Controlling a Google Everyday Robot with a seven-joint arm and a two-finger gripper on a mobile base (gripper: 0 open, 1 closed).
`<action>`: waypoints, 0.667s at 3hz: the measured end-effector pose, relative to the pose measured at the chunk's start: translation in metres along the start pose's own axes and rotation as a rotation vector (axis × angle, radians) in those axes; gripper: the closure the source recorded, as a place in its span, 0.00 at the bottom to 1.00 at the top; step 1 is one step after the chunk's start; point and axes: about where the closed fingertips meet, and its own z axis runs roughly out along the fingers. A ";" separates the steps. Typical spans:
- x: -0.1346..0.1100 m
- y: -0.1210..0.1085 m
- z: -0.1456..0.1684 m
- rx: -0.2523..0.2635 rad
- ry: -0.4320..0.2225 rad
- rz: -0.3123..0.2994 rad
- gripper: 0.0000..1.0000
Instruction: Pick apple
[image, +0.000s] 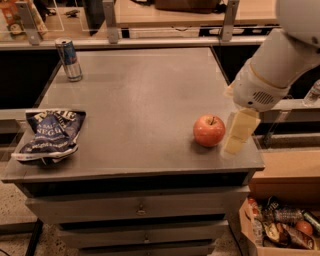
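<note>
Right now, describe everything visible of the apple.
The apple is round, red-orange with a paler blush, smooth and shiny, with a short dark stem pointing up. It sits upright on the grey table near the front right corner, whole and unheld. The gripper hangs just to its right in the view, seemingly not touching it.

Office snack area — gray drawer cabinet (140, 100), chip bag (50, 135), can (68, 59), box of snacks (248, 227) — jaws beside the apple (209, 130).

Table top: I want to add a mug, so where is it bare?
The middle of the table is bare, between the can at back left, the chip bag at front left and the apple at front right. Crowded: the front right, where the gripper hangs just right of the apple.
</note>
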 end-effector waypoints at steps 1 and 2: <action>-0.010 0.003 0.023 -0.034 -0.040 0.000 0.00; -0.018 0.006 0.038 -0.044 -0.079 -0.001 0.00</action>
